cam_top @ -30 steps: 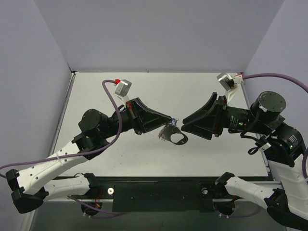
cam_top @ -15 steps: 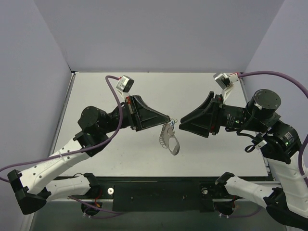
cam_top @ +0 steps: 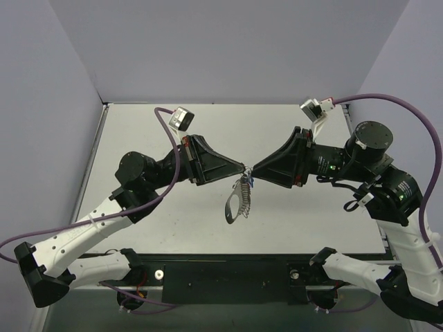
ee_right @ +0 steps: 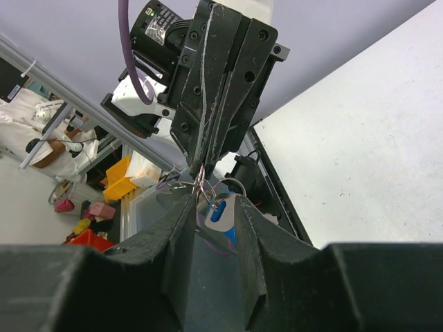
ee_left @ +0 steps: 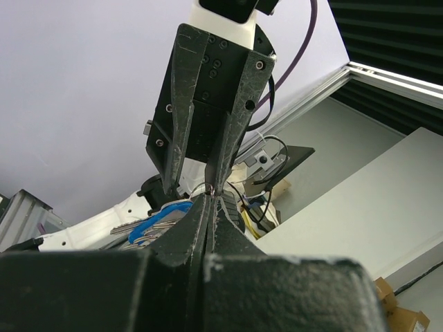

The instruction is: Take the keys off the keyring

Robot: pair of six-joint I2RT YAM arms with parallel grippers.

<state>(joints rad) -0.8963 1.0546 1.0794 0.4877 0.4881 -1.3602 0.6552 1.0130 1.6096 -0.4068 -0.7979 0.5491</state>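
In the top view my left gripper (cam_top: 244, 170) and right gripper (cam_top: 255, 172) meet tip to tip above the middle of the table. The left gripper (ee_left: 210, 196) is shut on a thin wire ring at the top of the keyring. The silver-grey oval keyring (cam_top: 237, 205) hangs below on its short chain. In the right wrist view my right gripper (ee_right: 213, 197) is slightly open, and the small key with the blue oval head (ee_right: 220, 211) sits between its fingers. The wire rings (ee_right: 201, 181) touch its left finger. The key (cam_top: 248, 181) is a small blue speck in the top view.
The white table (cam_top: 311, 221) lies below both raised arms, with grey walls on three sides. A black rail (cam_top: 228, 271) with the arm bases runs along the near edge. Purple cables loop off both wrists.
The right gripper has moved left until its tip meets the left gripper's tip. The keyring, which hung down and to the right, now hangs down and to the left.
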